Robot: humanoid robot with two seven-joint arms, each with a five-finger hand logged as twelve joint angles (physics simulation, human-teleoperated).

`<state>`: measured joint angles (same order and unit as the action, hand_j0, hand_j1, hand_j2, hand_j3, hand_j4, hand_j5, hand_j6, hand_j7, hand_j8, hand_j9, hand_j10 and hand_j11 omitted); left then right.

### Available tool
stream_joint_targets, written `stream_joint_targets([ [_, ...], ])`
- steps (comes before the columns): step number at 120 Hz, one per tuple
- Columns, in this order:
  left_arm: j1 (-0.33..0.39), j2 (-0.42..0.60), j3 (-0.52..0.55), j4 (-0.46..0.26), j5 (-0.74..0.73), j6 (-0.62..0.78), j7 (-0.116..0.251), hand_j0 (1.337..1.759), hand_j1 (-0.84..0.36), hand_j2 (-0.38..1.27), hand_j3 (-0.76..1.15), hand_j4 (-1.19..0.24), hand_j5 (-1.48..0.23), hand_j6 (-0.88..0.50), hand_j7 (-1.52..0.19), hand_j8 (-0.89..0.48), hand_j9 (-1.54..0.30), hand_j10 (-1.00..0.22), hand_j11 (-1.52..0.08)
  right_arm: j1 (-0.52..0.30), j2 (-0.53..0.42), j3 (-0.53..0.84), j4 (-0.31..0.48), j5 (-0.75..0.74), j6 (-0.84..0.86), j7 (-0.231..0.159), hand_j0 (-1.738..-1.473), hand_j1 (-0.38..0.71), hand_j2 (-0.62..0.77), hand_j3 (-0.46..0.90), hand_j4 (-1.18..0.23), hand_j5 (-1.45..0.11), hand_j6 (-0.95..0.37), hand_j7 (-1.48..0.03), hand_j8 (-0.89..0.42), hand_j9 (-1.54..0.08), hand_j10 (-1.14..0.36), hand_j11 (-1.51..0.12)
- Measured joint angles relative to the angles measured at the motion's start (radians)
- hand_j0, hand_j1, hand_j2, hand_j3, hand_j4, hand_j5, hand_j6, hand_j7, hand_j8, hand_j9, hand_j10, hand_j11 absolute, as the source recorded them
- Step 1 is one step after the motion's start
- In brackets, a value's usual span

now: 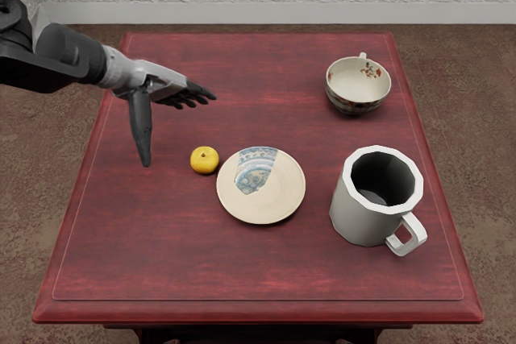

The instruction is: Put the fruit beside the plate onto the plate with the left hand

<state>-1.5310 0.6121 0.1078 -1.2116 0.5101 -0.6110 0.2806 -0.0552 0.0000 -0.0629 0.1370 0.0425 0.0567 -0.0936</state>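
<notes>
— Left hand (165, 90)?
— Above the red table (161, 231), fingers spread, thumb pointing down, holding nothing.
— The fruit (205, 159)?
— Small, round, yellow, just beside the glossy cream plate (270, 195).

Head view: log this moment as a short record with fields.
left hand: open, holding nothing, above the table, up and left of the fruit
fruit: small, orange-yellow, on the table just left of the plate, not on it
plate: cream with a blue patterned patch, mid-table
other items: patterned cup far right, white mug near right
right hand: not in view
</notes>
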Motion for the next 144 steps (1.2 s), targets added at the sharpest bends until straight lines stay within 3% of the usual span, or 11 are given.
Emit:
stream_joint_targets([
  [26, -0.023, 0.01, 0.057, -0.101, 0.069, 0.011, 0.0, 1.658, 0.35, 0.0, 0.0, 0.0, 0.0, 0.0, 0.0, 0.0, 0.0, 0.0, 0.0, 0.0, 0.0, 0.0, 0.0, 0.0, 0.0, 0.0, -1.658, -0.32, 0.0, 0.0, -0.02, -0.03, -0.02, -0.03, -0.02, -0.03, -0.02, -0.03],
  [61, -0.052, -0.006, 0.13, -0.129, 0.127, 0.207, 0.0, 1.658, 0.35, 0.0, 0.0, 0.0, 0.0, 0.0, 0.0, 0.0, 0.0, 0.0, 0.0, 0.0, 0.0, 0.0, 0.0, 0.0, 0.0, 0.0, -1.658, -0.32, 0.0, 0.0, -0.02, -0.03, -0.02, -0.03, -0.02, -0.03, -0.02, -0.03],
  [98, -0.198, -0.109, 0.373, -0.179, 0.147, 0.479, 0.002, 1.658, 0.35, 0.0, 0.0, 0.0, 0.0, 0.0, 0.0, 0.0, 0.0, 0.0, 0.0, 0.0, 0.0, 0.0, 0.0, 0.0, 0.0, 0.0, -1.658, -0.32, 0.0, 0.0, -0.02, -0.03, -0.02, -0.03, -0.02, -0.03, -0.02, -0.03],
  [144, -0.219, -0.165, 0.497, -0.263, 0.14, 0.659, 0.059, 1.658, 0.35, 0.0, 0.0, 0.0, 0.0, 0.0, 0.0, 0.0, 0.0, 0.0, 0.0, 0.0, 0.0, 0.0, 0.0, 0.0, 0.0, 0.0, -1.658, -0.32, 0.0, 0.0, -0.02, -0.03, -0.02, -0.03, -0.02, -0.03, -0.02, -0.03],
])
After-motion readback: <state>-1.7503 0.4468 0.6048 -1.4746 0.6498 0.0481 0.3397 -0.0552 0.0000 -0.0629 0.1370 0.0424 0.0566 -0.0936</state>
